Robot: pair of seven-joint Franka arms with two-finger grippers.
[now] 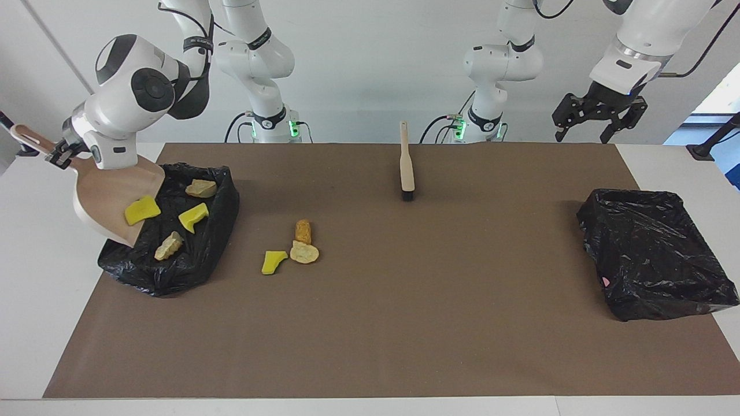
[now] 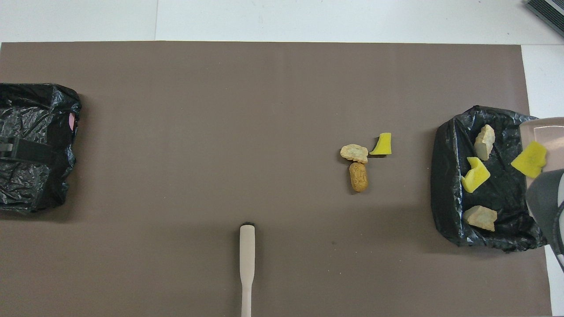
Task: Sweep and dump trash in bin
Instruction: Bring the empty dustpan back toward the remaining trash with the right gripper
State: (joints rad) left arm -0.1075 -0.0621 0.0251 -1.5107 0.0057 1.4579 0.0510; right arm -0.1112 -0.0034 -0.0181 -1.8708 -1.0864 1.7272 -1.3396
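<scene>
Sideways, the orange-brown lump (image 1: 303,231) lies lengthwise toward the robots.

The brush (image 2: 247,268) handle runs off the overhead view's bottom edge. The dustpan (image 2: 541,128) is cut by its side edge. The dustpan hides part of the bin (image 1: 173,231) at the tabletop's end.

Counter's middle lies open; three scraps (image 1: 292,247) cluster toward the right arm's end; brush (image 1: 407,164) lies near the robots' edge; bags (image 1: 653,254) occupy both ends.
</scene>
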